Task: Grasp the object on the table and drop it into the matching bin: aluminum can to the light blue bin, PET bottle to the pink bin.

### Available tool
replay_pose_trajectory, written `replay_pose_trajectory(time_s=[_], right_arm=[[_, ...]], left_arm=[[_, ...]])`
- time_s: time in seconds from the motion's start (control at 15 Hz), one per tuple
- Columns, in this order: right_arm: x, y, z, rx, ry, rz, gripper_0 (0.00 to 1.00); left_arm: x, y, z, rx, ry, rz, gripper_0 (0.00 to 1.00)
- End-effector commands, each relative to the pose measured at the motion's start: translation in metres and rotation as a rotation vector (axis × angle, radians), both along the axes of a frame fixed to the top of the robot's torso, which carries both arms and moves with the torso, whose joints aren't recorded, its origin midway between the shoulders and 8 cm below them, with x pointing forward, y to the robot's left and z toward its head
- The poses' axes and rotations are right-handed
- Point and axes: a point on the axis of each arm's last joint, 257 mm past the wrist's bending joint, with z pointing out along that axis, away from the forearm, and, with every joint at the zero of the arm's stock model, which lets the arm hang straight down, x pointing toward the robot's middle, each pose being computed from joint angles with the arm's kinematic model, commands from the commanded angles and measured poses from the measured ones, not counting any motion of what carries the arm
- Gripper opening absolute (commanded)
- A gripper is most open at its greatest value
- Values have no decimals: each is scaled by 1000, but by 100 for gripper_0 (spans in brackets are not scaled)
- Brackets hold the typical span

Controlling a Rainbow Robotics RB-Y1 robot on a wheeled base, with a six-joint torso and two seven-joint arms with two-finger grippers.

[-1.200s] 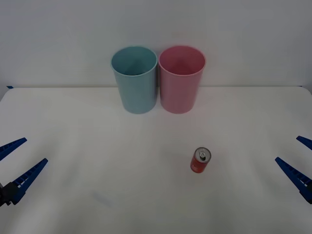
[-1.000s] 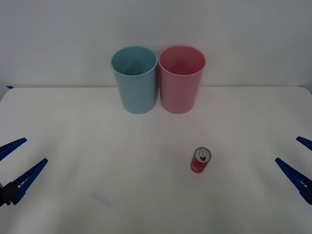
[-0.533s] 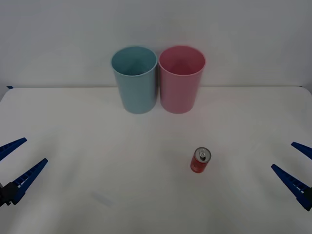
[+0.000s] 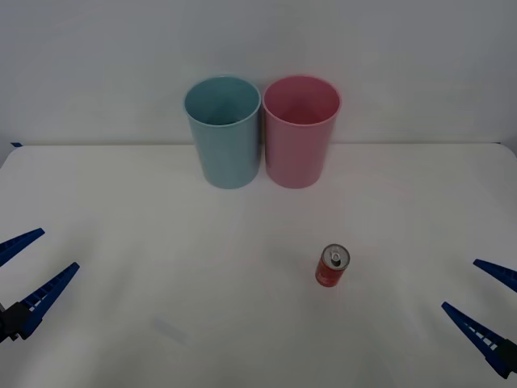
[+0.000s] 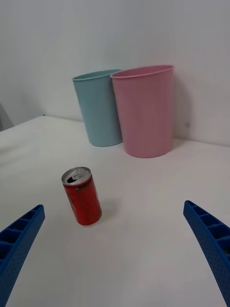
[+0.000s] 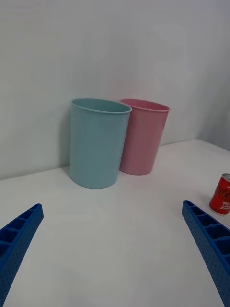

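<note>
A small red aluminum can (image 4: 332, 266) with a silver top stands upright on the white table (image 4: 161, 242), right of centre. It also appears as the can (image 5: 82, 195) ahead of my right gripper (image 5: 115, 254), and as the can (image 6: 221, 194) far to one side of my left gripper (image 6: 112, 249). The light blue bin (image 4: 223, 131) and the pink bin (image 4: 300, 130) stand side by side at the table's far edge. My right gripper (image 4: 485, 311) hangs open at the right edge, well apart from the can. My left gripper (image 4: 26, 271) waits open at the left edge.
A plain pale wall (image 4: 404, 65) rises just behind the two bins. Open tabletop lies between the can and the bins, and on both sides of the can.
My right gripper has slid lower and slightly inward along the right edge of the front view. The can, the bins and my left gripper have stayed put.
</note>
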Motion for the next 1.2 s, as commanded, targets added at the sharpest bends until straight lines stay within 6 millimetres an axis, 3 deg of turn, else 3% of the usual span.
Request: replay_pose_trajectory(time_s=[0.07,0.6,1.2], right_arm=[[0,2,-15,-45,-21,6,100],[12,32,-64,-33,30,63,100],[48,74,-81,-23,19,80,100]], left_arm=[[0,0,0,0,0,0,100],[0,0,0,0,0,0,100],[0,0,0,0,0,0,100]])
